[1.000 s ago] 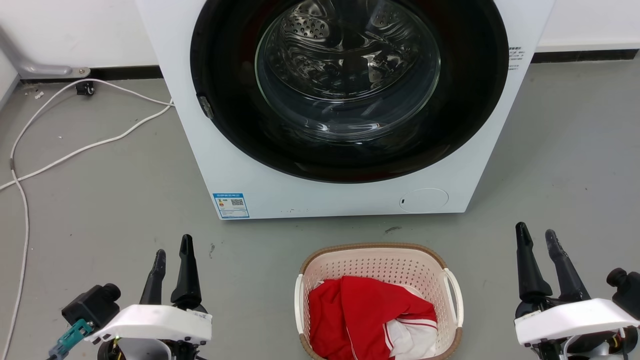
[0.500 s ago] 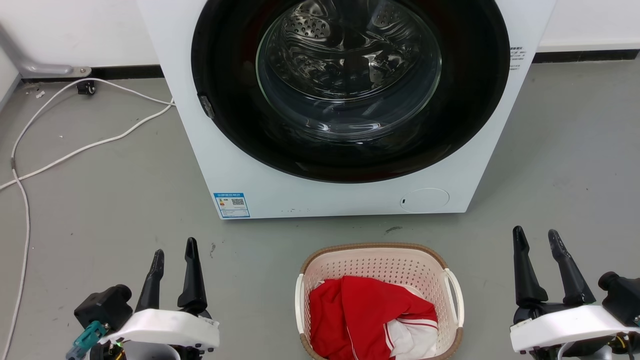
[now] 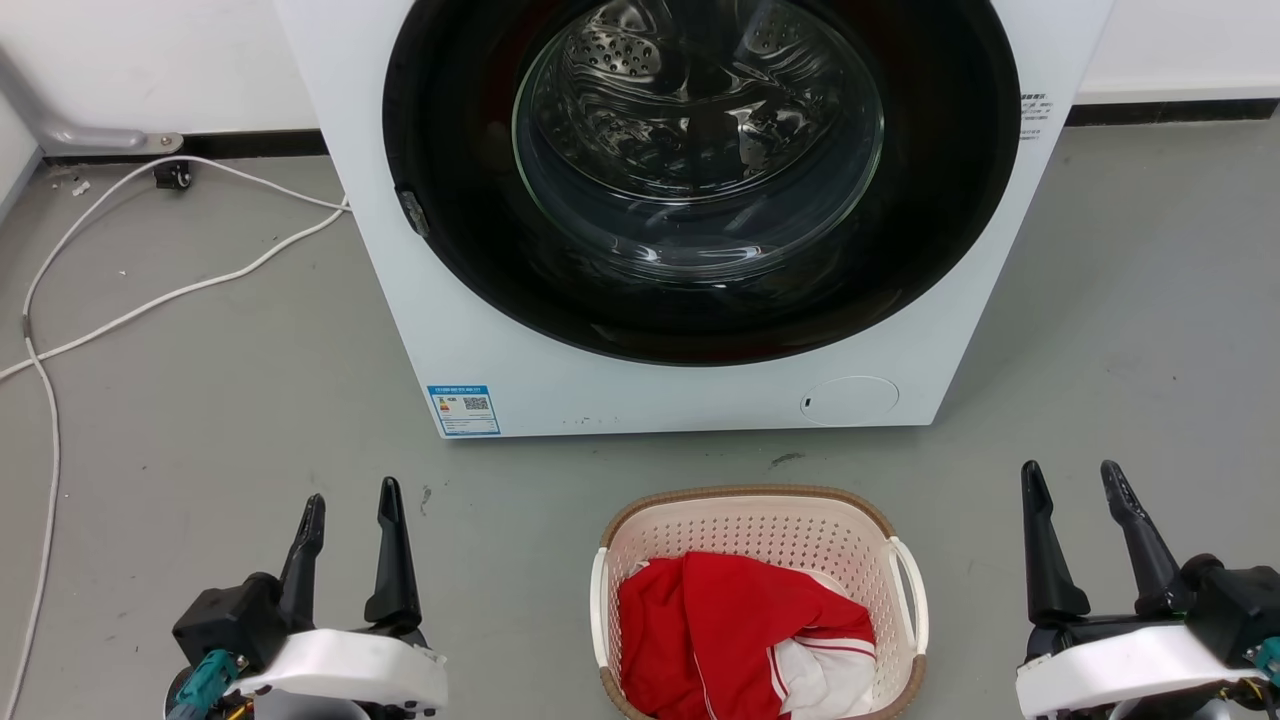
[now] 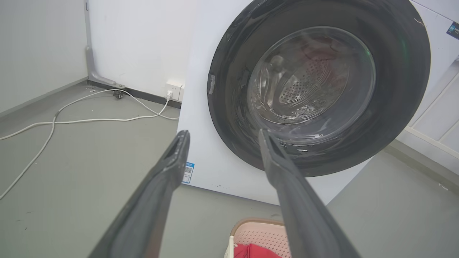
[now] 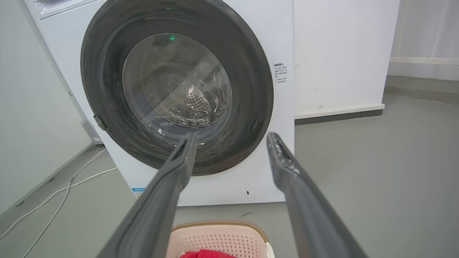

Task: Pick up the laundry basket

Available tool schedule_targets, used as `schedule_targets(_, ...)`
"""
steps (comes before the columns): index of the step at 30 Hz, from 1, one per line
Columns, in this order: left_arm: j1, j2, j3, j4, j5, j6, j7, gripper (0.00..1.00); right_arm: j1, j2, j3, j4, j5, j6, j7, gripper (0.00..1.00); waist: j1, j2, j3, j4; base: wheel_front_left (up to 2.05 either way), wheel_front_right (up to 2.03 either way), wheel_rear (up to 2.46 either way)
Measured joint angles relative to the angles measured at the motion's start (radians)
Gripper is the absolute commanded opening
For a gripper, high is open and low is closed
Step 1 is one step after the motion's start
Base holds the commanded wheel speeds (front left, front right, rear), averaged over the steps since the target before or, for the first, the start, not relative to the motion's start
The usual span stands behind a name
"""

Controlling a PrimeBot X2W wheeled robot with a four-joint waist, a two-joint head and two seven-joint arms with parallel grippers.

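Cream-white perforated plastic laundry basket [image 3: 752,528] with a brown woven-look rim sits bottom centre, untouched.
The left gripper [image 3: 350,495] at lower left and right gripper [image 3: 1071,470] at lower right both have fingers spread apart.

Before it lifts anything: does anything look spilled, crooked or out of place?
Nothing serious. The laundry basket stands upright, red clothing inside. A loose white cable trails across the floor left of the washing machine.

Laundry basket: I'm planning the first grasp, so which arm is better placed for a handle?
Right, probably. The open right gripper stands nearer the right handle of the laundry basket than the open left gripper stands to the left handle.
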Motion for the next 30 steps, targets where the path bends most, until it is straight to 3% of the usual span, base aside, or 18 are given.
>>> schedule_targets(30, 0.025, 0.001, -0.010, -0.008, 0.224, 0.011, -0.061, 1.00, 0.026, 0.000, -0.004, -0.041, -0.233, 0.000, -0.060, 1.00, -0.0001, 0.0000, 0.001, 0.004, 0.00, 0.00, 0.00)
